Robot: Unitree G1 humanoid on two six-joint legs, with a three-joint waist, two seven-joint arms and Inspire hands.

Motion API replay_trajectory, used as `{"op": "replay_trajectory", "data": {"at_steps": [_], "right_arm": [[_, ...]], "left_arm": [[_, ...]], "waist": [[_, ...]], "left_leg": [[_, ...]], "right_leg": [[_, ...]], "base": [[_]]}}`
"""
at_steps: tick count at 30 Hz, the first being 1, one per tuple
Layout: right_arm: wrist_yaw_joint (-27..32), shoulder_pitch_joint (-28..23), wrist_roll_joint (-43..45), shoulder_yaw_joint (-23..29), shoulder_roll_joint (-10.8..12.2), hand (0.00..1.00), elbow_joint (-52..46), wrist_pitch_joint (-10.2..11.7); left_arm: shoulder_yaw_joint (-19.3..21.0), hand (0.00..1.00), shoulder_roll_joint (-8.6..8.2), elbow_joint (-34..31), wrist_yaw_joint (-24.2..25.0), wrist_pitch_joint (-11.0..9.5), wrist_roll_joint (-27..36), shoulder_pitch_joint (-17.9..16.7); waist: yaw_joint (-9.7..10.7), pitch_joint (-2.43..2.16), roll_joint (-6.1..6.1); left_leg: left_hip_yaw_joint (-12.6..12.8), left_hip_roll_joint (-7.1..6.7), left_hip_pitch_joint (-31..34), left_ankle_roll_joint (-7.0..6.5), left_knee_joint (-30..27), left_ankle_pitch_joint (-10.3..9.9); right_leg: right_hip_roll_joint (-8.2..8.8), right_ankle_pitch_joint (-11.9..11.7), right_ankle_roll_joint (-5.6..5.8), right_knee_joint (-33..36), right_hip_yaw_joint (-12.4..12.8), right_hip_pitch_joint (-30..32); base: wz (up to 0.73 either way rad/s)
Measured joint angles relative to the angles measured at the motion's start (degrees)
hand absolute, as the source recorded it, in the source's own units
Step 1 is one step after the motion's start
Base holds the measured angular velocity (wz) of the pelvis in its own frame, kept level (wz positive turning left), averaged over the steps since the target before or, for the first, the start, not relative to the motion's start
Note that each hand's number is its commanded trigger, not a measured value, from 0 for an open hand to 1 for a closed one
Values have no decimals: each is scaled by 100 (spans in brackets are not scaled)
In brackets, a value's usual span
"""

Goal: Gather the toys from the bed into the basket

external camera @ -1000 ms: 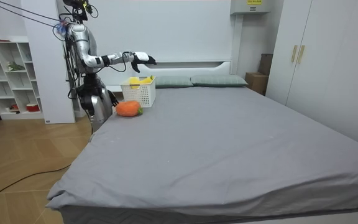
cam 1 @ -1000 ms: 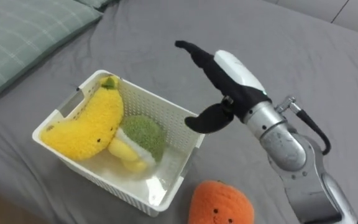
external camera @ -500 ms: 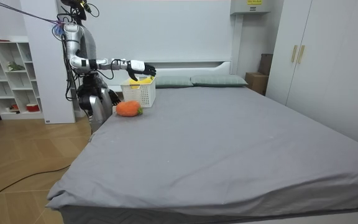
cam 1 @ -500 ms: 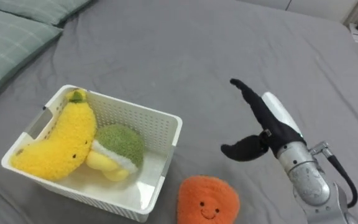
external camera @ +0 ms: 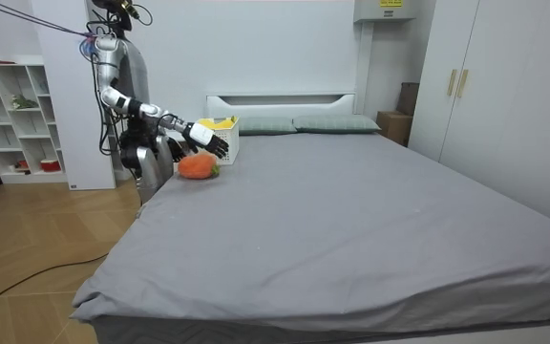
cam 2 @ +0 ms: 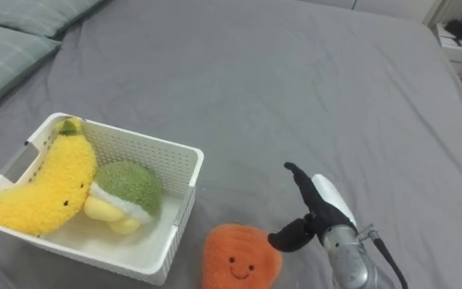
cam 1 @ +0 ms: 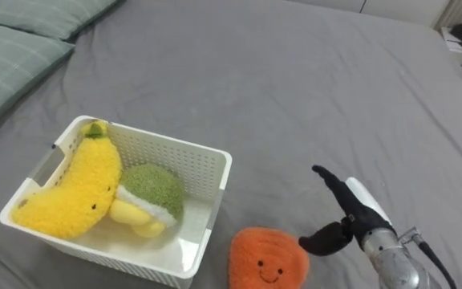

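The right robot hand hung low over the grey bed, released and grasping nothing: its fingers were stretched out straight and pointed away from the robot, and its thumb was spread out to the left. An orange plush toy with a little smiling face lay on the bed just to the left of that thumb and slightly nearer the robot. The thumb tip was right at the toy's edge, but I could not tell whether the two touched.

Farther to the hand's left, past the orange toy, stood a white plastic basket. Inside it a yellow banana toy leaned along the far-left side, with a green and yellow plush toy pressed against it on the side nearer the hand. A pale checked pillow lay well beyond the basket, far to the hand's left.

In the room view, the robot stood at the bedside beside the basket, its right arm reached out and down over the orange toy.
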State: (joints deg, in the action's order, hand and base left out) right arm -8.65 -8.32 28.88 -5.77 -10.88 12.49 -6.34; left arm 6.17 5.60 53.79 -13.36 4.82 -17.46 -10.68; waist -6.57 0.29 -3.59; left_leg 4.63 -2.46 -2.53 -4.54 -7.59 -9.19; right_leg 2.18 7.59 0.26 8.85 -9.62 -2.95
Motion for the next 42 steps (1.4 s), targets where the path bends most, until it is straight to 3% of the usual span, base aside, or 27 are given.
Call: {"op": "replay_trajectory", "data": {"at_steps": [7,14,16,17,26,30,34,38,42], "right_arm": [[-154,18,45,-584,206,0,639,-81],[-366,153,129,-989,249,0,949,-140],[-418,198,150,-1004,256,89,999,-139],[-421,222,156,-1013,255,100,1026,-139],[-524,515,298,-1045,258,100,1459,-104],[-529,518,338,-1046,294,100,1613,-102],[-529,516,342,-1049,299,100,1632,-99],[-515,522,340,-1047,299,100,1608,-70],[-397,567,332,-1024,294,100,1593,-52]], "left_arm": [[-76,0,-20,-18,-3,0,112,11],[-131,0,-15,-70,1,1,109,12],[-197,0,-19,-92,1,0,108,17],[-200,0,-20,-92,5,-1,108,17],[-198,0,-1,-91,171,-27,107,25],[-186,0,10,-91,268,-41,96,34],[-186,0,10,-91,289,-71,96,62],[-185,0,11,-90,366,-71,103,59],[-187,0,12,-92,345,-112,111,61]], "waist": [[-20,-3,8],[-132,-10,-21],[-169,2,-8],[-174,4,-11],[-189,15,-5],[-291,29,-21],[-332,89,-56],[-338,82,-72],[-302,46,-127]], "left_leg": [[-26,-2,13,-6,-9,-5],[-155,-24,49,-11,-17,-6],[-193,-25,81,-13,-19,-8],[-200,-25,84,-13,-19,-9],[-224,-25,95,-15,-15,-12],[-225,-25,94,-17,-15,-16],[-226,-26,97,-17,-31,-15],[-226,-25,97,-20,-27,-17],[-205,-26,94,-21,-17,-18]], "right_leg": [[14,0,5,-11,-78,5],[31,3,10,-13,-183,-6],[33,3,10,-17,-227,-1],[33,3,10,-18,-233,-1],[33,5,12,-23,-302,-3],[34,6,15,-24,-308,-2],[35,6,15,-25,-314,-1],[34,6,15,-25,-312,2],[36,7,17,-25,-290,8]], "base": [[3],[9],[9],[6],[0],[0],[0],[0],[-1]]}}
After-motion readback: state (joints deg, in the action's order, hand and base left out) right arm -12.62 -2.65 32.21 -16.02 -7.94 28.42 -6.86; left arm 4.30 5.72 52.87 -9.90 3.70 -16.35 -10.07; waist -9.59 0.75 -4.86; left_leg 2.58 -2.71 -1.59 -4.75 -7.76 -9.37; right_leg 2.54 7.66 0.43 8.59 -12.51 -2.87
